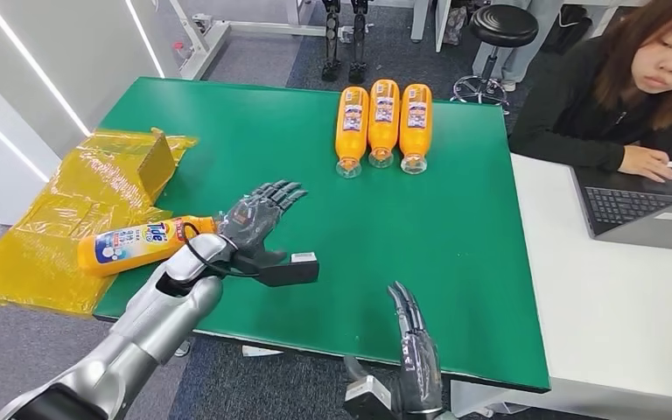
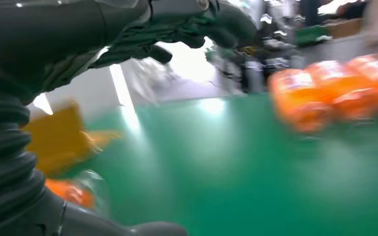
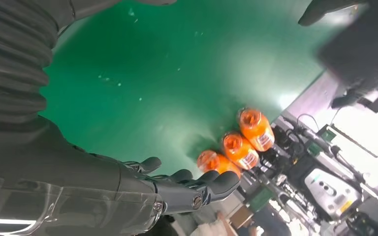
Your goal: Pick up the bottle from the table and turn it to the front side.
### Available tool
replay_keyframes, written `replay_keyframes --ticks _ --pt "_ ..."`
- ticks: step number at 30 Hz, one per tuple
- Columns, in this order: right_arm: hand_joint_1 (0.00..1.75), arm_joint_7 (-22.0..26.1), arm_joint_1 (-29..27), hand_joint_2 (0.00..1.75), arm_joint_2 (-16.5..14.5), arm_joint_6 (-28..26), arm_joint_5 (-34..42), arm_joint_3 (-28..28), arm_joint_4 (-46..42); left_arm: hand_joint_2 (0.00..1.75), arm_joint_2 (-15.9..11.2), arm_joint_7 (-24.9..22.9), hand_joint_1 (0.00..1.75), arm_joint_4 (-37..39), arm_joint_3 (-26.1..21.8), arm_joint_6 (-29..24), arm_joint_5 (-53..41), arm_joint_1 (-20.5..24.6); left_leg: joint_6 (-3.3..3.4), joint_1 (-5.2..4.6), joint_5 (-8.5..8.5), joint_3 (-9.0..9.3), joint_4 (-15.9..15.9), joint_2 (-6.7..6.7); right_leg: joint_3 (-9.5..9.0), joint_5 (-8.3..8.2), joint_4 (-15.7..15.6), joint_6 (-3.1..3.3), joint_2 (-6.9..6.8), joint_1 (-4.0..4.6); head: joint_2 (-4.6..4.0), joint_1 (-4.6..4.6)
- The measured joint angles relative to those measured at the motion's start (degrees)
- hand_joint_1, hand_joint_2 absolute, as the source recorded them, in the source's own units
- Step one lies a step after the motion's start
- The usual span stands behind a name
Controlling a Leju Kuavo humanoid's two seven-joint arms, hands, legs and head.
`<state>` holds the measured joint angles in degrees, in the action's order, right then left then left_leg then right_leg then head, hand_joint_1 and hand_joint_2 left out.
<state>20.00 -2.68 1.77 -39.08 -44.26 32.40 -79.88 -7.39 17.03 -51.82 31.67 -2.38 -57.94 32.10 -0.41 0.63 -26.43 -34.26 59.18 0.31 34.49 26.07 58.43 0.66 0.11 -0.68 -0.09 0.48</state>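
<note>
While the green surface [image 1: 455,262] takes up most of the head view, a white desk [image 1: 612,306] is seen adjoining it at three o'clock, where a person [image 1: 612,96] is seated at a laptop [image 1: 639,206]. A crumpled yellow plastic sheet [image 1: 61,219] is draped over the nine o'clock edge. The left hand [image 1: 258,219] is held above the surface with its fingers [image 1: 282,192] spread wide and nothing gripped. The right hand [image 1: 413,350] is raised at six o'clock, fingers extended and empty. The bottle [image 1: 140,243] is laid on its side at nine o'clock, label up, just beside the left hand. Three orange bottles [image 1: 383,122] are lined up touching at twelve o'clock.
</note>
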Motion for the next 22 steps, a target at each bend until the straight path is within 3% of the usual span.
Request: replay_keyframes --ticks 4,8,11,16,22 --pt "0.0 4.8 -3.3 1.75 -0.8 0.0 1.5 -3.8 -2.5 1.75 0.5 13.7 0.0 -10.3 0.1 4.0 23.0 -5.2 -0.01 -0.02 -0.02 0.0 0.0 -0.01 -0.01 0.02 0.0 -0.02 -0.01 0.0 0.0 0.0" --pt "0.0 12.9 -7.1 1.75 -2.5 0.0 4.6 -8.0 -6.7 1.75 5.9 22.1 0.0 -16.6 0.1 6.5 45.3 -11.8 0.09 -0.06 -0.09 -0.01 0.0 -0.01 -0.04 0.02 -0.1 -0.04 -0.02 -0.02 0.0 0.01" --pt "0.0 17.7 -9.7 1.75 -3.6 0.0 7.4 -10.7 -10.0 1.75 10.3 23.0 0.0 -20.3 0.4 5.0 54.4 -16.2 0.16 -0.07 -0.15 -0.02 0.0 0.0 -0.05 0.03 -0.1 -0.06 -0.02 -0.03 0.0 0.01" --pt "0.0 19.5 -12.5 1.75 -4.1 0.0 10.7 -12.7 -14.6 1.75 15.7 23.1 0.0 -22.5 0.7 4.6 59.1 -21.0 0.2 -0.07 -0.2 -0.02 0.0 -0.01 -0.08 0.06 -0.1 -0.11 -0.03 -0.03 0.0 0.0" --pt "0.0 19.1 -14.1 1.75 -4.2 0.0 9.9 -13.4 -18.3 1.75 17.8 23.1 0.0 -23.4 0.7 6.2 59.7 -23.8 0.19 -0.04 -0.19 0.0 0.0 -0.01 -0.09 0.06 -0.1 -0.11 -0.03 -0.02 0.0 0.0"
